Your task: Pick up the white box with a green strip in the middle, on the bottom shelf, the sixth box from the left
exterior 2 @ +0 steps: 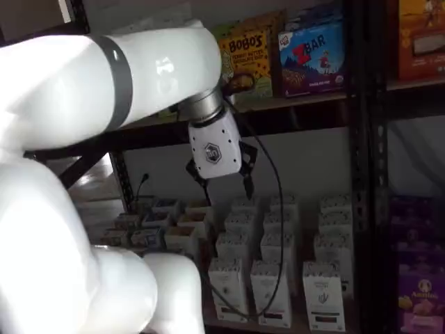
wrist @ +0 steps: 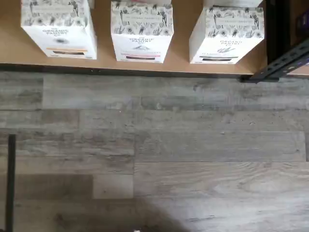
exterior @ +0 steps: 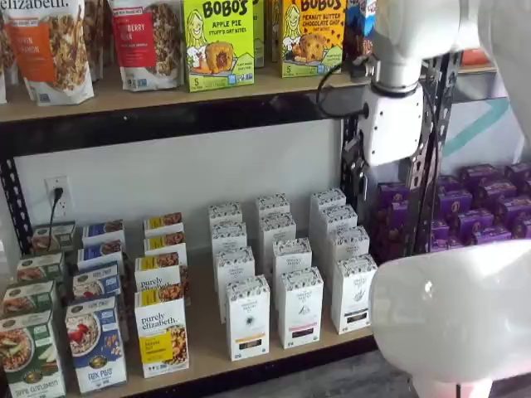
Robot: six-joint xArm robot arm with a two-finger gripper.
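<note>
Nearest you, the white robot arm (exterior: pixel 452 319) fills the foreground. Its white-bodied claw (exterior 2: pixel 220 182) hangs above the floor in front of the pale plywood bottom shelf (exterior: pixel 207 361), black fingers plainly apart, gripping nothing. The white box with a green strip (exterior: pixel 355 294) stands at the shelf's front edge near its right end, untouched, beside like white boxes (exterior: pixel 274 311).

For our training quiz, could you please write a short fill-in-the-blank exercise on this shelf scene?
1. The white-bodied, black-fingered tool hangs with its fingers ____.
2. The tool holds ____.
3. The white cardboard boxes stand on the pale plywood bottom shelf in ____ columns.
4. The yellow-green Bobo's box stands on the shelf ____ them.

Missing: open; nothing; three; above
</note>
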